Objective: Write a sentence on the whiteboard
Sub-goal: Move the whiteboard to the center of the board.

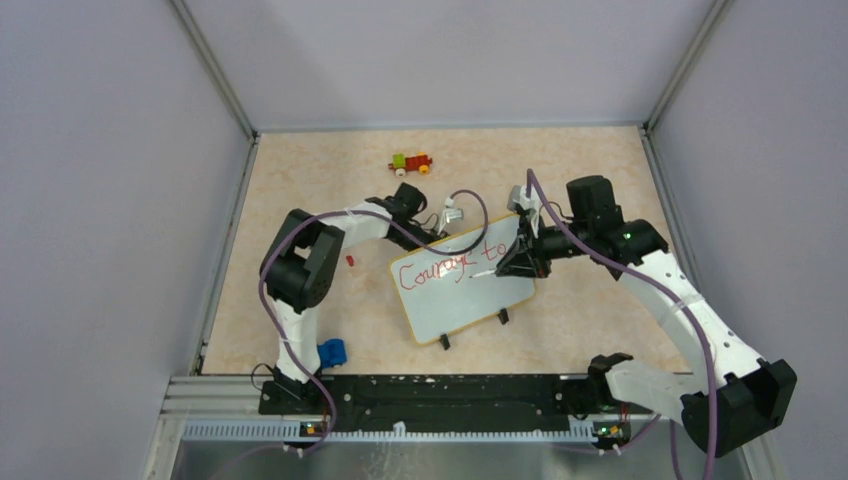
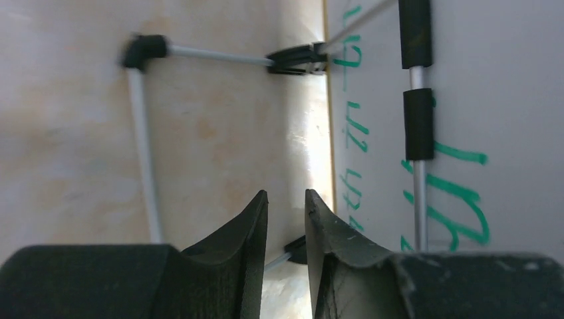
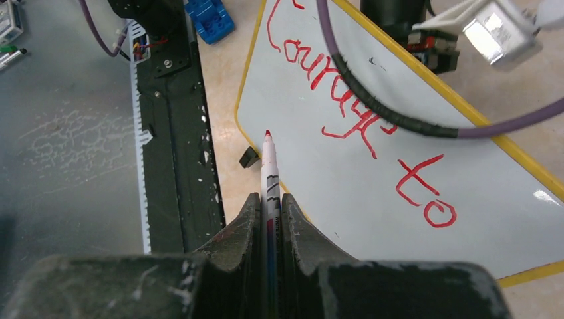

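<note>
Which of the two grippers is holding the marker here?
The right gripper, shut on the red marker; the left gripper holds nothing, its jaws slightly apart.

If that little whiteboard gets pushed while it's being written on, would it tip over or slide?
Probably tips easily: the whiteboard stands tilted on a thin wire stand and two small feet. It looks stiff and light, so a firm push may slide it on the smooth table. Its glossy face seems slippery.
</note>
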Controlling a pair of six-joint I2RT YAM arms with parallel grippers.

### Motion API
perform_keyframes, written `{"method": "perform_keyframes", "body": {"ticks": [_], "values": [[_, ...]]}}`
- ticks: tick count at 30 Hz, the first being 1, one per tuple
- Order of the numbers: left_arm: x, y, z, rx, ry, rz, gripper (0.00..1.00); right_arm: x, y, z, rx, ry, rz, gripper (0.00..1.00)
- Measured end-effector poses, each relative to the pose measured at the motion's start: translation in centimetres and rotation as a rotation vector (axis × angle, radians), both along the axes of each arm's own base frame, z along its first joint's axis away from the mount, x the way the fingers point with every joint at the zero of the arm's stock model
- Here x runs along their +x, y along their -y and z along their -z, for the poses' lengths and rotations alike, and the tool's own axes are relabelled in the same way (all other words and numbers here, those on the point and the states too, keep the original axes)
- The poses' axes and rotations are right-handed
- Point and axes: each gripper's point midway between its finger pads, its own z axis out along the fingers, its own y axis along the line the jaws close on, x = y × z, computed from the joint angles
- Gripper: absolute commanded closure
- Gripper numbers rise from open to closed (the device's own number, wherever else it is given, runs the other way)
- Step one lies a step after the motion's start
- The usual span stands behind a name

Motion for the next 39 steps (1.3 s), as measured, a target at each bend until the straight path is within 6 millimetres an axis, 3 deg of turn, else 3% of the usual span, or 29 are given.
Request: {"method": "perform_keyframes", "body": {"ticks": [4, 9, 15, 25, 34, 39], "values": [[-3.2, 1.8, 1.4, -0.004, -0.060, 0.085, 0.70, -0.3, 0.0, 0.2, -0.004, -0.016, -0.008, 1.00], [-4.0, 2.6, 2.5, -0.002, -0.080, 0.099, 0.73, -0.2, 0.0, 0.5, -0.009, -0.025, -0.011, 1.00], [-2.7, 2.6, 4.9, 0.060, -0.057, 0.045, 0.76, -0.1, 0.0, 0.7, -0.013, -0.030, -0.011, 1.00], [1.9, 0.0, 5.3, 0.084, -0.066, -0.123, 0.81, -0.2, 0.1, 0.9, -0.020, -0.034, -0.016, 1.00], [2.8, -0.9, 4.7, 0.056, -0.065, -0.141, 0.86, -0.2, 0.1, 1.0, -0.022, -0.029, -0.018, 1.00], [3.1, -0.8, 2.6, 0.046, 0.024, -0.137, 0.87, -0.1, 0.1, 1.1, -0.025, -0.031, -0.017, 1.00]]}}
